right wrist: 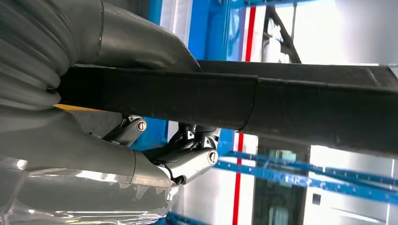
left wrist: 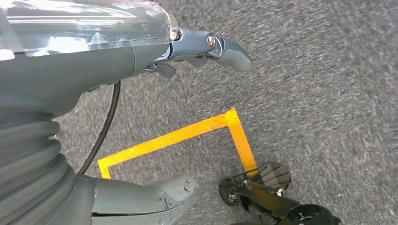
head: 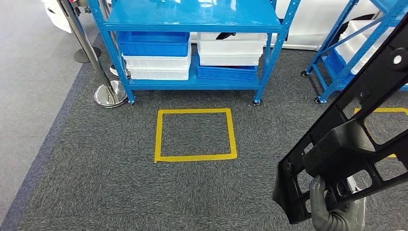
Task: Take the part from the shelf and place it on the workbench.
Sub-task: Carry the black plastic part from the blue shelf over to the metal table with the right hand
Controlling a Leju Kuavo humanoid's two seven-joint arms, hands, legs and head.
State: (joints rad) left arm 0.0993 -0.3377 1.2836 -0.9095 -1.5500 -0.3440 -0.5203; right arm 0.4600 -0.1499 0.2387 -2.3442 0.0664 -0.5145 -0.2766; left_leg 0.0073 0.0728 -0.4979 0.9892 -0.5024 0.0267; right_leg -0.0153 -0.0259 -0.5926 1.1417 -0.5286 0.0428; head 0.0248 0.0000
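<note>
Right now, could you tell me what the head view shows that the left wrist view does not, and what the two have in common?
Head view alone: the right hand holding the black part, a blue shelf stacked with blue and white bins, and a chrome stanchion. Left wrist view alone: the left hand, holding nothing, fingers apart, above the floor. Both: grey carpet and yellow floor tape.

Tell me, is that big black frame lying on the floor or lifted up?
Lifted: the right hand grips the black part above the carpet.

bins [head: 154, 43] on shelf [head: 192, 21], floor square [head: 195, 134] before
</note>
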